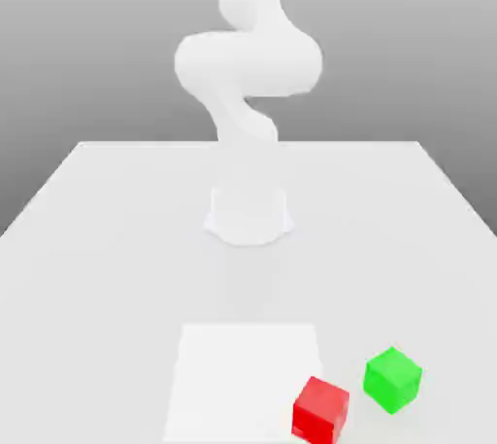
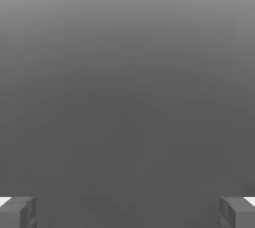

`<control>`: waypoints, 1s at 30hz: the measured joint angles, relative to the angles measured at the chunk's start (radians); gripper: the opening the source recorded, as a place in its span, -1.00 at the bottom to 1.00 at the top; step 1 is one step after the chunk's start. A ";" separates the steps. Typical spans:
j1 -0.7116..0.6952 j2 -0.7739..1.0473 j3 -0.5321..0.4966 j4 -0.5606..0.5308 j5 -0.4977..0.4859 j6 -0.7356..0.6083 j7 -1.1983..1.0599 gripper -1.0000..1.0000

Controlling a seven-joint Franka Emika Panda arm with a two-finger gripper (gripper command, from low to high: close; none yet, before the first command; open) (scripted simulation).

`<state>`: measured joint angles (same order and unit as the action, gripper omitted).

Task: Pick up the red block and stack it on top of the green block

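so the Panda arm [image 1: 248,63] is standing straight up from its base [image 1: 248,217] at the far part of the table [image 1: 107,267], bent in the middle and running out of the top of the exterior view, and in the hand view the gripper [image 2: 127,213] has its fingers spread wide with nothing between them. red block [image 1: 320,412] sits down by the pale square's [image 1: 243,379] near corner on the exterior view's right, green block [image 1: 392,380] is just beside it, a bit further right, not touching

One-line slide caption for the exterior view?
Red block and green block apart on the table, not yet stacked.
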<state>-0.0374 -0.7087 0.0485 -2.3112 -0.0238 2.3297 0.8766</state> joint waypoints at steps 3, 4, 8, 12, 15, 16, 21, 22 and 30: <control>-0.043 0.114 0.058 -0.014 -0.033 0.037 0.098 0.00; -0.056 0.151 0.075 -0.018 -0.045 0.049 0.130 0.00; -0.095 0.298 0.136 -0.036 -0.095 0.095 0.261 0.00; -0.123 0.444 0.181 -0.053 -0.145 0.141 0.392 0.00; -0.132 0.554 0.204 -0.067 -0.177 0.176 0.486 0.00; -0.132 0.590 0.209 -0.071 -0.186 0.188 0.515 0.00; -0.117 0.763 0.220 -0.095 -0.198 0.251 0.643 0.00; -0.113 0.796 0.221 -0.100 -0.193 0.265 0.663 0.00; -0.058 1.062 0.189 -0.106 -0.193 0.426 0.781 0.00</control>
<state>-0.0954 0.3529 0.2371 -2.4168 -0.2164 2.7560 1.6574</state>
